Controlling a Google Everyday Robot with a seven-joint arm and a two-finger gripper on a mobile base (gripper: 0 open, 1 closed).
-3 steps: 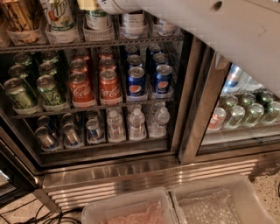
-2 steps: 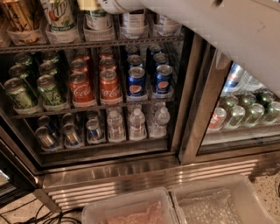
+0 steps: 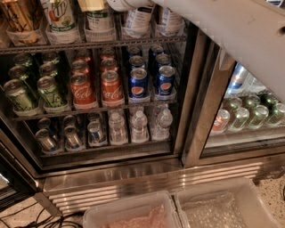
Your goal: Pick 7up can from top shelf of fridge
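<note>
My gripper sits at the very top edge of my view, at the end of the thick white arm that slants in from the upper right. It is shut, but I cannot tell whether it is clamped on anything, because most of it is cut off by the frame. It hangs over the top shelf, just above a tall white can with a dark-blue label.

The 7up can stands upright on that shelf, well left of the gripper. Between them is a pale can with a green band in its clear tray. Left of the 7up can is a golden can, and right of the gripper stands another white can.

One rack down, I see green cans on the left, red Coca-Cola cans in the middle and blue Pepsi cans on the right, each in rows running far to near. The lowest rack holds small silver-topped cans and water bottles.

The steel frame of the fridge divides this bay from a glass-fronted bay on the right with green cans. Nearest me, on the floor in front of the fridge, are two pale plastic bins.
</note>
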